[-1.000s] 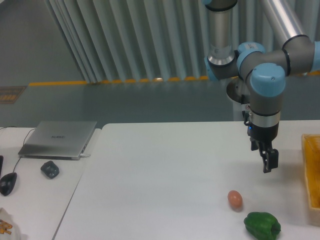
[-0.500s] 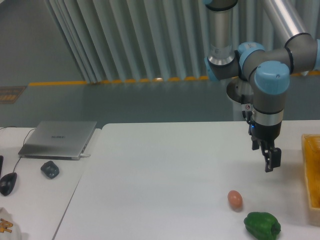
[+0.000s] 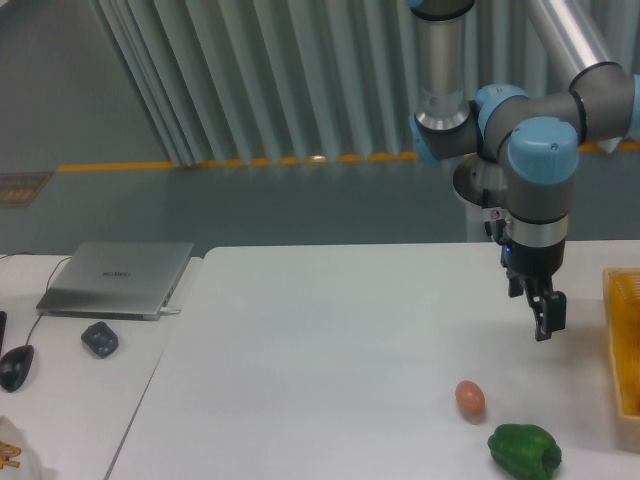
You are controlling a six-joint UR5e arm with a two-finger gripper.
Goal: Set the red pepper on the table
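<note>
Table (image 3: pixel 320 330) white, grey slatted wall (image 3: pixel 250 80) behind, end effector (image 3: pixel 542 322) aloft, grip open and empty

white table (image 3: pixel 330 350), green pepper (image 3: pixel 524 450), brownish-orange egg (image 3: pixel 470 398), silver laptop (image 3: pixel 118 277)

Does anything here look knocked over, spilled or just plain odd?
Nothing is spilled or damaged. The brownish-orange egg and green bell pepper rest loose on the white table. The gripper hangs empty above it, and no red pepper is in view.
</note>
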